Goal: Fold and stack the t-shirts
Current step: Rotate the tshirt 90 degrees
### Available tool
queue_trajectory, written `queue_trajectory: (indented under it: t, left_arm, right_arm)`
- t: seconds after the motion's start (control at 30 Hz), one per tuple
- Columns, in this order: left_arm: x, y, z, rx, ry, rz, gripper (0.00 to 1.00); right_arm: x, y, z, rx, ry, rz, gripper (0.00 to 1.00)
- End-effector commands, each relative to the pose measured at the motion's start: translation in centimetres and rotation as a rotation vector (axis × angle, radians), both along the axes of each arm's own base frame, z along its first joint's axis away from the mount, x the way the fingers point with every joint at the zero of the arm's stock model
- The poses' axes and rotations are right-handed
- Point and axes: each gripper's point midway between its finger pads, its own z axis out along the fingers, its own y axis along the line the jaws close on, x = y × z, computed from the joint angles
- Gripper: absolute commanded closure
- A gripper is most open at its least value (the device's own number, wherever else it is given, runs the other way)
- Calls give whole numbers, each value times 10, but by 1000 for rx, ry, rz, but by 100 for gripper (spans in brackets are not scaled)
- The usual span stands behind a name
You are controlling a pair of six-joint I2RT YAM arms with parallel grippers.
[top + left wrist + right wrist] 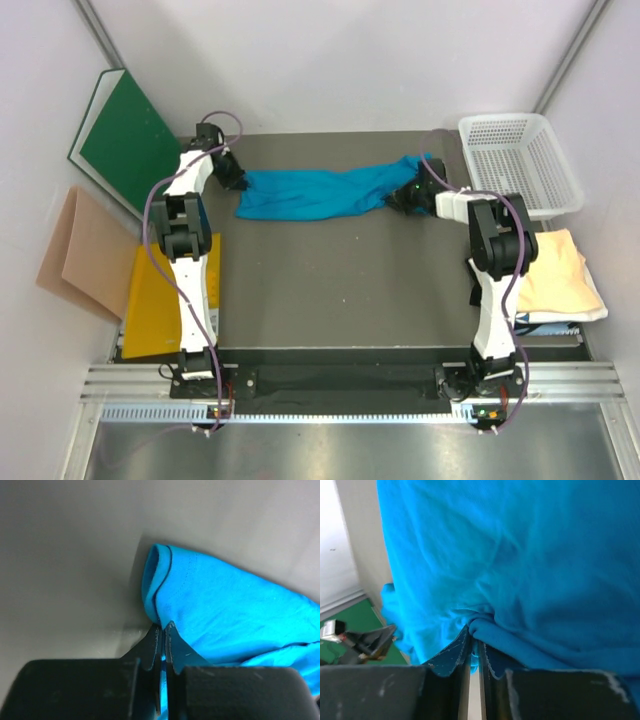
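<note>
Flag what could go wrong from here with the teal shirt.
The left hand grips only a thin edge of the teal t-shirt, so it may slip free if pulled. The shirt is bunched between the hands, so a fold could set crooked. The right hand works near the white basket; cloth might snag.

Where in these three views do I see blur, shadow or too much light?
Top external: even soft light, all sharp, no glare on the teal t-shirt. Left wrist: stitching sharp, the left claw dark, a soft shadow beside the cloth. Right wrist: cloth around the right claw slightly soft, the white background at the left edge overexposed.
</note>
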Motion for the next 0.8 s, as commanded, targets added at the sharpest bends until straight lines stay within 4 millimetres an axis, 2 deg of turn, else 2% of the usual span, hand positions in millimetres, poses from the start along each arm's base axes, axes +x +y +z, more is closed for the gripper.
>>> queue_trajectory:
  t: [0.0,0.13,0.17,0.2,0.23,0.3,0.33,0.5,0.53,0.57,0.6,0.63,0.7,0.77]
  left_arm:
    - [-40,3,-10,28,125,23,100]
    - [-84,-3,-8,-1,226,21,100]
    - [-93,-7,-1,-12,236,15,100]
    - [-113,-14,-8,-47,294,5,100]
    - [-122,-17,-8,-62,312,-1,100]
    - [-154,-26,-6,-85,369,-16,100]
    - [-165,-29,-5,-84,388,-26,100]
    - [-251,-45,0,-69,538,-101,100]
    - [-266,-50,3,-81,566,-118,100]
    - [-290,-61,5,-77,598,-155,100]
    - [-303,-65,7,-73,618,-176,100]
    - [-325,-75,12,-68,657,-217,100]
    - [-344,-77,17,-32,695,-269,100]
    - [-368,-87,29,-48,739,-324,100]
  right_arm:
    - [27,-5,23,-119,-76,16,92]
    - [45,-12,38,-198,-129,63,92]
    - [55,-14,41,-236,-143,93,92]
    - [60,-15,44,-252,-152,107,92]
    - [74,-12,53,-260,-185,127,92]
    - [82,-12,54,-307,-200,182,91]
    - [95,-7,60,-309,-233,202,91]
    - [116,-6,45,-338,-220,275,89]
    - [119,-6,37,-319,-203,276,89]
    - [120,-13,31,-310,-182,260,89]
    - [120,-17,25,-298,-164,251,88]
    - [116,-20,14,-279,-119,241,88]
    - [111,-35,4,-269,-62,215,85]
    - [97,-43,-3,-239,-8,205,81]
